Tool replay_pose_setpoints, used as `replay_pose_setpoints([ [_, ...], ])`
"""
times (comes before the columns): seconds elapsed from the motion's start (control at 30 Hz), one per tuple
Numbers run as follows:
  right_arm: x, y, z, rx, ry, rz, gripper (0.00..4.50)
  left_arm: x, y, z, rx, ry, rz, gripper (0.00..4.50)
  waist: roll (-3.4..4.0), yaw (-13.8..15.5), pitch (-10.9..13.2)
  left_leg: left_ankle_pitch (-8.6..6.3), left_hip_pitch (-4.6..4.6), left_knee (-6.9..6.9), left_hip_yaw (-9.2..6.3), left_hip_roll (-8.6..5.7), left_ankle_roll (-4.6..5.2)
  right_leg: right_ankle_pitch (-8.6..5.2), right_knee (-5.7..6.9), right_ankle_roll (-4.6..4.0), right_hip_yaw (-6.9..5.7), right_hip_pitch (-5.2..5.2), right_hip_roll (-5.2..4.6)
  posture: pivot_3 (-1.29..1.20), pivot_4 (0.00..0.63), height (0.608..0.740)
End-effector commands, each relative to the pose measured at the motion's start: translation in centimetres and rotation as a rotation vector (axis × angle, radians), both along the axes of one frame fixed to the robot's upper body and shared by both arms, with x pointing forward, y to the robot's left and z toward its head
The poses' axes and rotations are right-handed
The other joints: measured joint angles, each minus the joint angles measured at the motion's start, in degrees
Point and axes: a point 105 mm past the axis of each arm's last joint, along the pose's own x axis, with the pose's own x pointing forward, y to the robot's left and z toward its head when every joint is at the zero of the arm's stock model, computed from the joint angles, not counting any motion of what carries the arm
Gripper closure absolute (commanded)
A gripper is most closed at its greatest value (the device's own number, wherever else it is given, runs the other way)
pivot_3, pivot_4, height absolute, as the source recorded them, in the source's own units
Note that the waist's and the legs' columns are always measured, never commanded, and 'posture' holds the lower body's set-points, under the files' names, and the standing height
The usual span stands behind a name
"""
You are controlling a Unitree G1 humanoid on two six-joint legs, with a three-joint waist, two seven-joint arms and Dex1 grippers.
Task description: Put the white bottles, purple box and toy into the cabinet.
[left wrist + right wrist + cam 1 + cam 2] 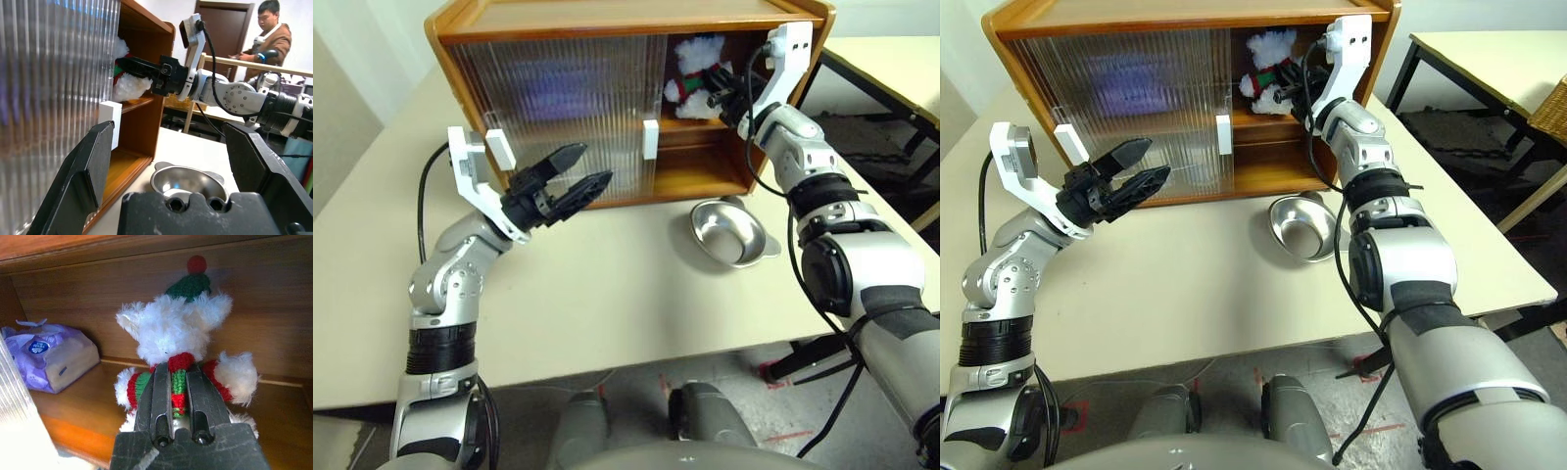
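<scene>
Right wrist view: right gripper (174, 404) jaws clamp the toy (181, 340) over the cabinet (607, 20) shelf, purple box (49, 357) already in (bottles unseen); left gripper (576, 181) gapes empty.

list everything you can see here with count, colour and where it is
cabinet: 1, honey-brown wood, ribbed translucent doors, on the table
toy: 1, white plush, red-green scarf and hat, on the cabinet's inner shelf
purple box: 1, lilac, on the same shelf beside the toy
metal bowl: 1, silver, on the table before the cabinet
table: 1, cream
person: 1, brown top, in the background
left gripper: black, open, before the doors
right gripper: black, shut on toy
</scene>
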Motion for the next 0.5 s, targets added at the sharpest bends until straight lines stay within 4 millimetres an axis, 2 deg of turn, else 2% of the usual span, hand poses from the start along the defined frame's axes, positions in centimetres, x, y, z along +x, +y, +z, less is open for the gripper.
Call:
replay_pose_setpoints([
  [0.03,0.2,-0.3,0.5,0.009,-0.020,-0.029,4.30,-0.6,0.4,0.1,0.001,0.003,0.021,0.00,0.01,0.3,0.0,0.00,0.00,0.00,0.00,0.00,0.00,0.00,0.00,0.00,0.00,0.00,-0.01,0.17,0.000,0.740],
  [0.5,0.7,-0.6,-1.0,-0.004,0.026,-0.091,4.30,-1.6,1.2,0.6,0.013,0.004,0.073,0.00,0.01,3.4,0.0,-0.01,-0.01,0.00,-0.01,0.01,-0.01,-0.03,0.00,-0.07,-0.01,-0.01,-0.02,0.23,0.000,0.740],
])
